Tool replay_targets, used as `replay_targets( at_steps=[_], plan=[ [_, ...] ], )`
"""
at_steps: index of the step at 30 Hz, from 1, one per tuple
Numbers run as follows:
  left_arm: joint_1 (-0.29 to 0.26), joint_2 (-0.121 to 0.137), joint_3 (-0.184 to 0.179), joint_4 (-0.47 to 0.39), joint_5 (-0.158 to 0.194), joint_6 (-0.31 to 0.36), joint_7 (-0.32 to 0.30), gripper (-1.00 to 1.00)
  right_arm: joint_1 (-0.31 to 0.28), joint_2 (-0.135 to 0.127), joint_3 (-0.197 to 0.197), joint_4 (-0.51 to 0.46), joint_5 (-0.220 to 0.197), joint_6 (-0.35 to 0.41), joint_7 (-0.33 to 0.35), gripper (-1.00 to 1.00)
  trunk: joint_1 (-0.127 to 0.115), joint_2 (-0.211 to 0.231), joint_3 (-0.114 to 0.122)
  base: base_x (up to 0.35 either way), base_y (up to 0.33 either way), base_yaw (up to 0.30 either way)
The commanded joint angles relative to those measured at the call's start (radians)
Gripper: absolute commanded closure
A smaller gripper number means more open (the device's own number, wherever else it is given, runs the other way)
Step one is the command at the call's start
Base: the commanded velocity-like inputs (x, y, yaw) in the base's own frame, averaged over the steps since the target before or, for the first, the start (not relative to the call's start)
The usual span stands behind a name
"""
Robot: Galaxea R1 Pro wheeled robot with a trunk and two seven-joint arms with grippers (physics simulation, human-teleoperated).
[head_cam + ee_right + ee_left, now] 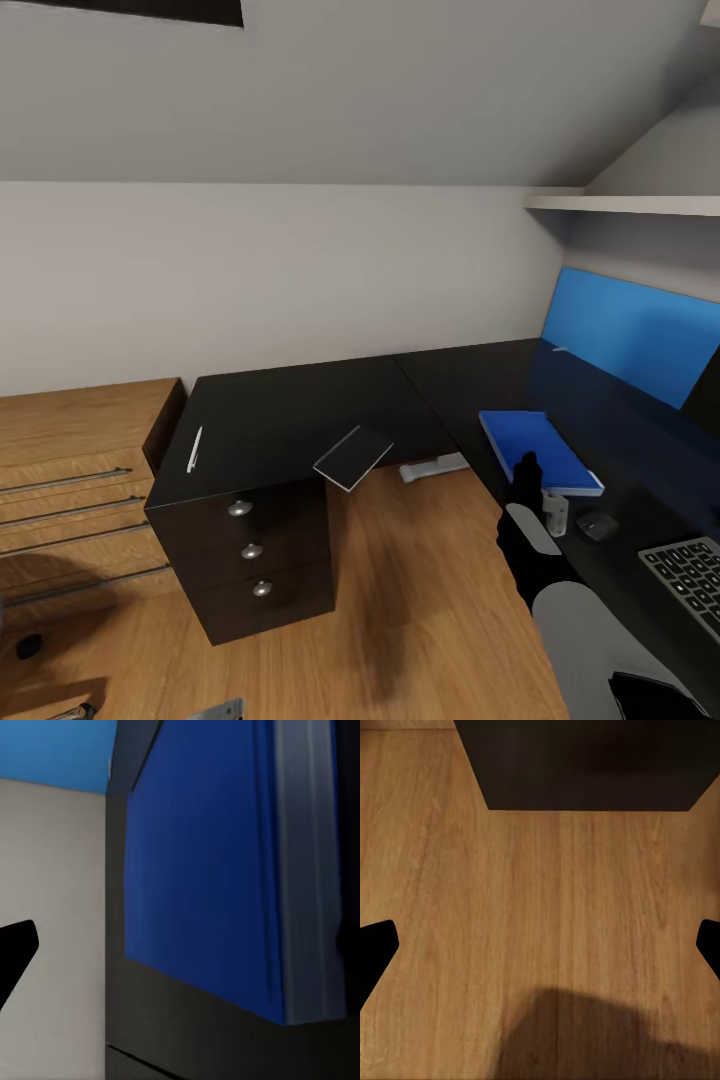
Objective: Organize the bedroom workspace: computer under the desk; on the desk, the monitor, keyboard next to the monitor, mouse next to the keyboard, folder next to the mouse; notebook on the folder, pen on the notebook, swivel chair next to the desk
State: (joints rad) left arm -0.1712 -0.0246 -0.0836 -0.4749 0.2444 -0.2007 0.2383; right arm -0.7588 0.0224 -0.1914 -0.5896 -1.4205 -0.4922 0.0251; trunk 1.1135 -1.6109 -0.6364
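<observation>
reaching forward, right gripper (pixel 527 475) at the folder's near edge

Bright blue folder (pixel 540 452) on black desk (pixel 300 410), grey notebook (pixel 353 458), silver-grey, black-keyed keyboard (pixel 690 580), wood-brown floor (pixel 420 600).

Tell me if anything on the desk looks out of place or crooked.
Yes. The notebook sits askew at the desk's front edge, one corner jutting out over the floor just right of the drawer unit. The pen lies alone near the far left edge, away from the folder.
</observation>
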Motion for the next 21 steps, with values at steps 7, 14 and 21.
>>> replay_targets(
  at_steps=[7, 14, 21],
  plan=[
    [-0.001, 0.002, -0.008, 0.000, 0.010, -0.002, 0.007, -1.00, -0.001, -0.002, -0.002, -0.001, -0.008, -0.002, 0.003, -1.00, 0.000, 0.000, -0.001, -0.035, 0.000, 0.000],
    [-0.001, 0.002, -0.008, 0.001, 0.010, -0.002, 0.007, -1.00, -0.001, -0.002, -0.002, -0.001, -0.008, -0.002, 0.003, -1.00, 0.000, 0.000, -0.001, -0.026, 0.000, 0.000],
    [-0.001, 0.002, -0.008, 0.000, 0.010, -0.003, 0.007, -1.00, -0.001, -0.002, -0.001, -0.001, -0.008, -0.002, 0.003, -1.00, 0.000, 0.000, -0.001, -0.001, 0.000, 0.000]
  ],
)
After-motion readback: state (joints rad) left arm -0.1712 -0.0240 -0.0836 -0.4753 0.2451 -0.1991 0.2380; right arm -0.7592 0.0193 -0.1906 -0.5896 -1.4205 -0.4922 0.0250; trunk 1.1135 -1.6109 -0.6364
